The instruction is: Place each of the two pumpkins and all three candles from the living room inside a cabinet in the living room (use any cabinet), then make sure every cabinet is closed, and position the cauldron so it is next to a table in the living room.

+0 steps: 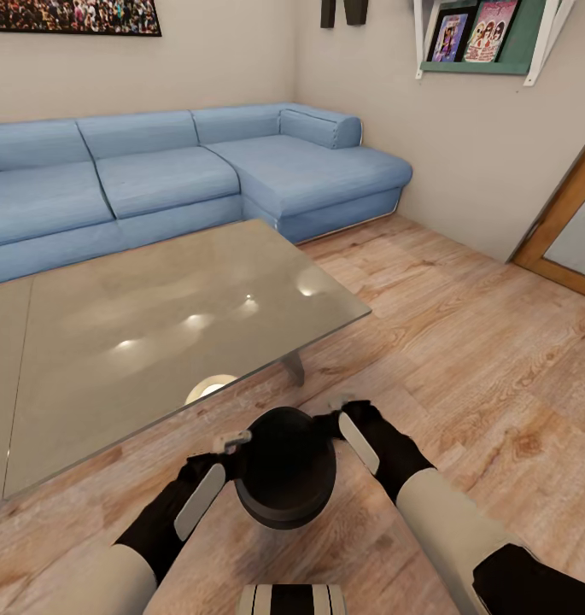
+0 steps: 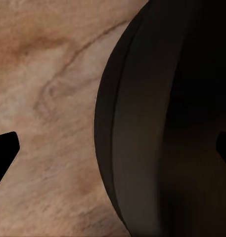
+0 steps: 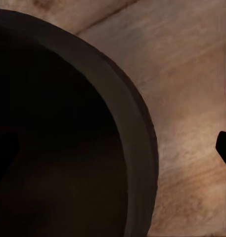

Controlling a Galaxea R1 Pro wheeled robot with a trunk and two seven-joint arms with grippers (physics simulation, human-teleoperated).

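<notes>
The cauldron (image 1: 285, 478), a round black pot with a dark hollow, is low over the wooden floor just in front of the glass-topped table (image 1: 155, 325). My left gripper (image 1: 232, 444) is at its left rim and my right gripper (image 1: 336, 412) at its right rim. In the left wrist view the cauldron (image 2: 167, 123) bulges between widely spread fingertips (image 2: 4, 148). In the right wrist view the cauldron's rim (image 3: 137, 133) lies between the spread fingertips (image 3: 224, 148), apart from the outer one. Both grippers are open. Pumpkins, candles and cabinet are out of view.
A blue corner sofa (image 1: 198, 171) stands behind the table along the back wall. A wall shelf with books (image 1: 480, 43) hangs at upper right, and a wooden door frame (image 1: 565, 222) is at the right. Open wooden floor (image 1: 463, 342) stretches to the right of the table.
</notes>
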